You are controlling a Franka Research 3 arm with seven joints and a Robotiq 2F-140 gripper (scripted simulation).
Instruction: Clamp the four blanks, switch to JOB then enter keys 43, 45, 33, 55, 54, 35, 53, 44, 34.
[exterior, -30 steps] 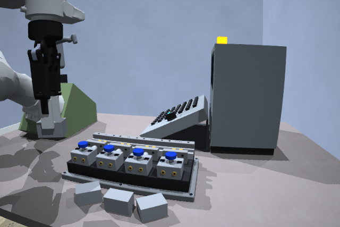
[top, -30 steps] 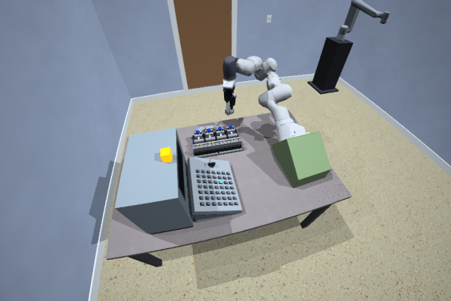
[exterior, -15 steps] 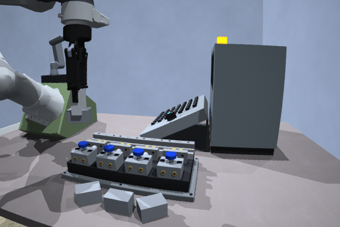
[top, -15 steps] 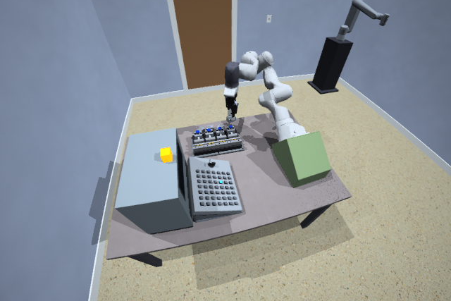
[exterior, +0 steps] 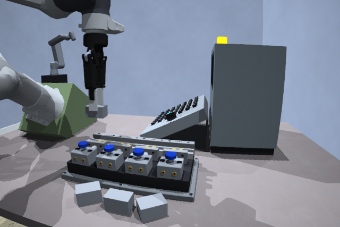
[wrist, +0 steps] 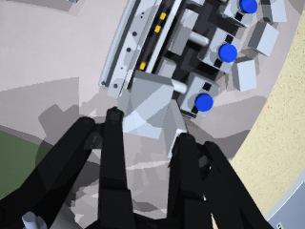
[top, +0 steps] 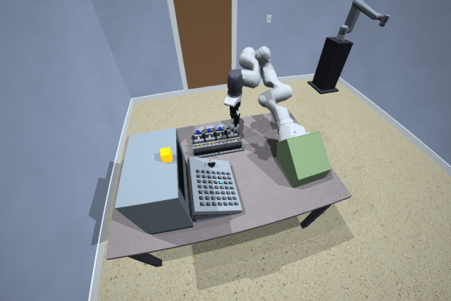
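Note:
My gripper [top: 235, 123] [exterior: 96, 104] [wrist: 147, 106] is shut on a grey blank [exterior: 103, 110] [wrist: 152, 91]. It holds the blank in the air above the vise fixture's end nearest the arm base. The fixture [top: 218, 149] [exterior: 153, 190] has four stations with blue valve knobs [exterior: 83, 144] [exterior: 109, 148] [exterior: 138, 152] [exterior: 170, 155]; no blank shows on its rails, and the lenses beside the knobs look dark. Three blanks [exterior: 88, 193] [exterior: 118, 201] [exterior: 151, 207] lie on the table beside the fixture. One key [top: 220, 182] glows cyan; its name is unreadable. The amber lamp [top: 165, 154] [exterior: 221, 40] is lit.
The sloped key panel [top: 218, 209] [exterior: 181, 121], with its black selector [top: 211, 163] [exterior: 170, 116], stands between the fixture and the tall grey cabinet [top: 149, 177] [exterior: 247, 95]. The selector's setting is too small to read. A green block [top: 307, 159] [exterior: 74, 109] stands at the arm base.

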